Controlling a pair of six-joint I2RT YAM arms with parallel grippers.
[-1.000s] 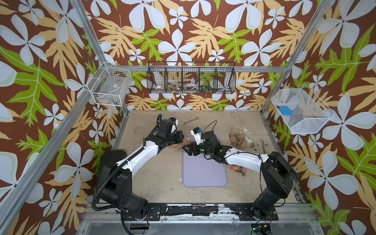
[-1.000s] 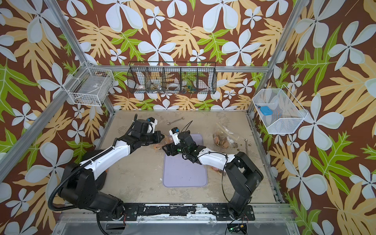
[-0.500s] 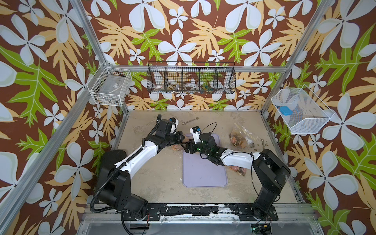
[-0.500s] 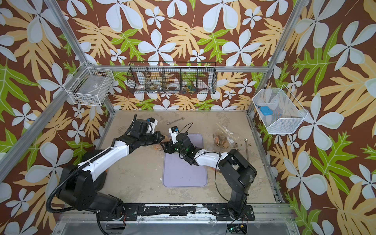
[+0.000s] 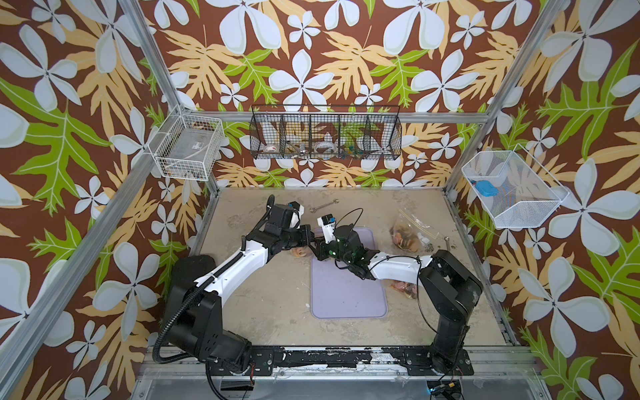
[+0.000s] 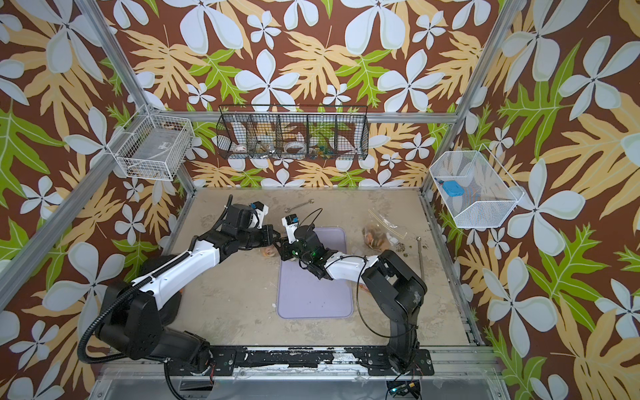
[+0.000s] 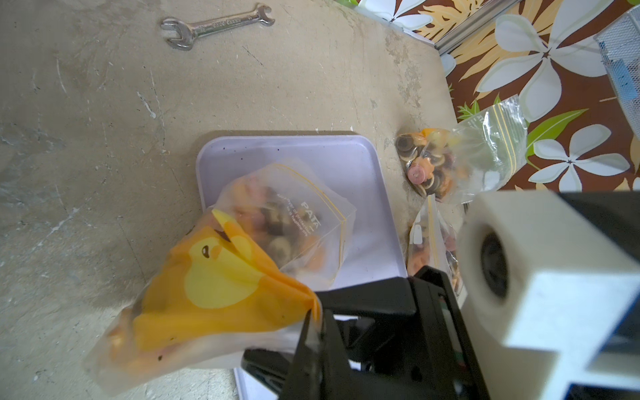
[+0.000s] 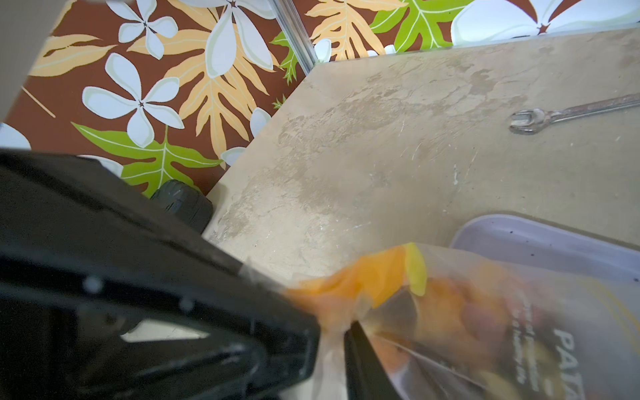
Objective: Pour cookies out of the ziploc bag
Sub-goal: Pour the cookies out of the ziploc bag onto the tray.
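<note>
1. At the far left corner of the lavender tray (image 5: 348,301), the ziploc bag (image 7: 242,270) was held. It was made of clear, crinkled film with a yellow zip strip, white lettering and an orange panel printed with a yellow duck.
2. Its printed bottom corner was bunched and pinched between the pressed-together fingers of the left gripper (image 7: 314,311).
3. The right gripper (image 8: 332,341) was found at the same bunch, its black fingers drawn close with film caught between them.
4. The cookies (image 7: 277,232), small round discs in dark brown, tan, pink and orange, were heaped inside toward the zip end. That end was over the tray's corner, while the printed end was over bare table beside the tray.
5. The tray was seen to be a smooth, shallow rounded rectangle dotted with dark specks.
6. A second clear bag (image 5: 405,235) of such discs was noted beyond the tray's far right corner. A third clear bag (image 5: 403,287) lay just beside its right edge, partly hidden under the right arm.
7. A steel open-ended wrench (image 5: 323,206) was noted beyond the tray's far edge.
8. The table (image 5: 263,298) was beige, stained and scratched.
9. The walls were papered in brown with white flowers and green and tan leaves, and framed by aluminium posts. A black wire basket (image 5: 325,138) was hung on the wall behind the tray, a white wire basket (image 5: 187,149) to its far left and a white mesh basket (image 5: 512,190) to its far right.
</note>
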